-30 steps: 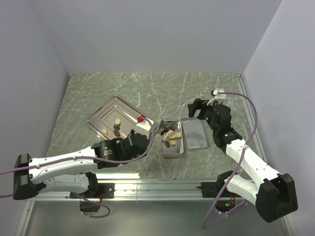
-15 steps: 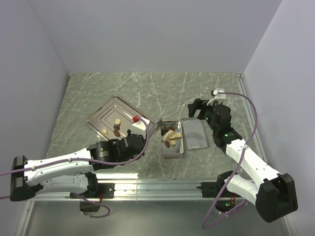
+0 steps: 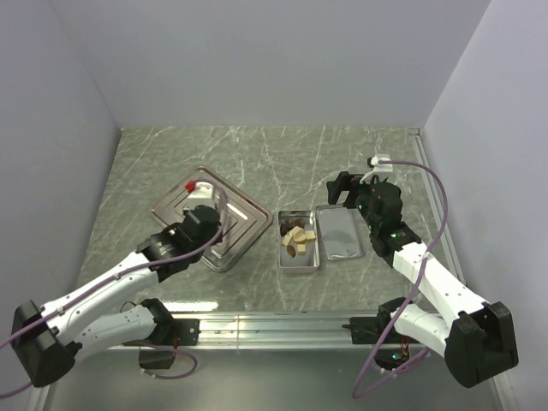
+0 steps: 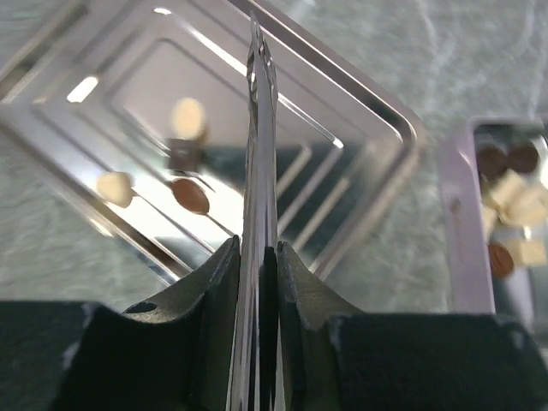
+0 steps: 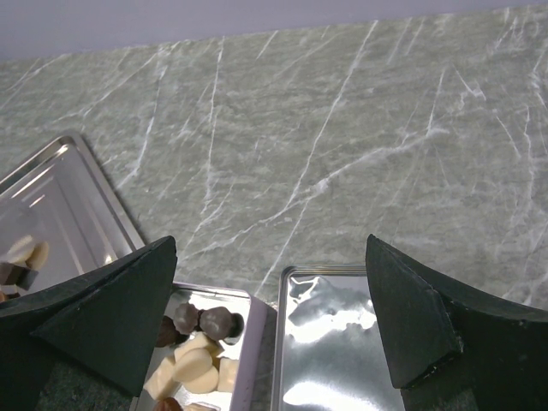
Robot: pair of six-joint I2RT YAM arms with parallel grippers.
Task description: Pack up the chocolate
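Several chocolate pieces [image 3: 297, 239], cream and dark, lie in the open silver tin [image 3: 283, 257]. A few more chocolate lumps [image 4: 189, 195] rest on the ridged steel tray [image 4: 377, 111]. My left gripper [image 3: 210, 224] hangs over that tray [image 3: 248, 224], shut on a thin steel tool [image 4: 259, 128] of two flat blades, seen edge-on and pointing at the tray. My right gripper [image 5: 271, 257] is open behind the tin [image 5: 257, 342] and the lid, holding nothing. In the top view my left arm hides the tray's chocolate.
The tin's lid [image 3: 340, 231] lies shiny side up just right of the tin; it also shows as the lid [image 5: 342, 360] in the right wrist view. Grey walls enclose the marble table on three sides. A metal rail [image 3: 282, 324] runs along the near edge.
My left gripper has swung left and back, from beside the tin to over the steel tray, still holding the steel tool. The right arm has not moved.
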